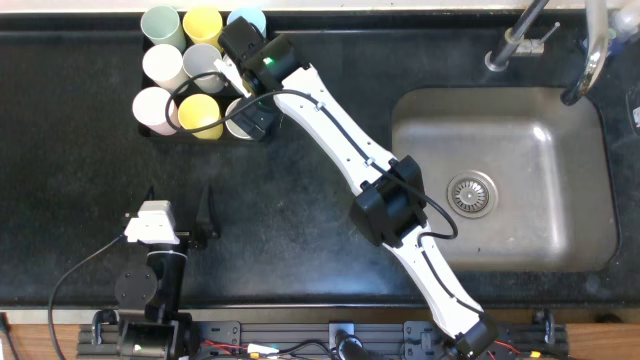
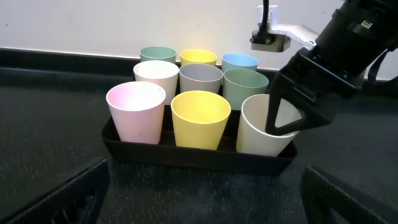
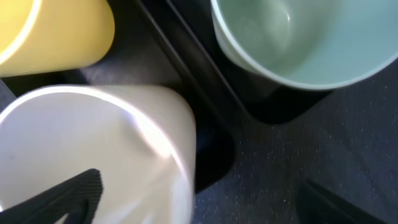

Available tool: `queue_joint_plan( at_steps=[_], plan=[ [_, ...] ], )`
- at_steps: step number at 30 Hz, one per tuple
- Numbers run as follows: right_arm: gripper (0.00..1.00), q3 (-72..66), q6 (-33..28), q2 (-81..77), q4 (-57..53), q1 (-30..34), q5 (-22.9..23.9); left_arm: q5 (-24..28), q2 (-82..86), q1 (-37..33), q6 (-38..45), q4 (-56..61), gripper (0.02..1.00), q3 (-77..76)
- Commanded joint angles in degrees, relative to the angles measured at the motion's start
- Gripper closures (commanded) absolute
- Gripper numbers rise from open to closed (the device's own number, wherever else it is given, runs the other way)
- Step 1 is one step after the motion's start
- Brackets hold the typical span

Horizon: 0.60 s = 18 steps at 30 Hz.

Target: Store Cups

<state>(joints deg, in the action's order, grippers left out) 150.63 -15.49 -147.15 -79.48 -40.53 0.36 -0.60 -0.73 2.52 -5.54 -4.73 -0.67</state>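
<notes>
The left end effector point(image 1: 179, 197) is held well above the dark speckled surface point(image 1: 300, 225) with its fingers spread wide and nothing between them. It stands well apart from the tray and faces it from the near side.

Beyond it is the shallow black plastic tray point(image 2: 186, 157), holding nine cups in three rows. In the left wrist view, the nearest row reads as a pale pink plastic cup point(image 2: 136, 112), a yellow plastic cup point(image 2: 200, 118) and a cream-white plastic cup point(image 2: 256, 135). That last one fills the corner slot on the right arm's side.

The right end effector point(image 2: 298, 124) is directly over the cream-white cup. Its fingers are apart and straddle the rim, one down inside the mouth and the other outside the wall with a clear gap to it. The cup's long axis is tilted and its base appears seated in the tray.

The cup seems already placed. The next move probably depends on drawing the fingers straight up, since any sideways drift could catch the rim and tip the cup toward its yellow neighbour.
</notes>
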Motion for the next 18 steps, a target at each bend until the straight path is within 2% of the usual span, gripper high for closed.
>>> queue_joint_plan(
  at_steps=[1,10,18],
  plan=[
    [0.005,0.02,-0.15,0.26,0.72,-0.28,-0.31,0.42,0.57,0.22,1.05,-0.07,0.023,0.2],
    [0.003,4.37,0.31,0.68,1.53,0.02,-0.26,0.42,0.57,0.22,1.05,-0.07,0.02,0.2],
    [0.003,16.65,3.1,0.7,0.24,1.42,2.23,0.42,0.57,0.22,1.05,-0.07,0.02,0.2]
  ],
)
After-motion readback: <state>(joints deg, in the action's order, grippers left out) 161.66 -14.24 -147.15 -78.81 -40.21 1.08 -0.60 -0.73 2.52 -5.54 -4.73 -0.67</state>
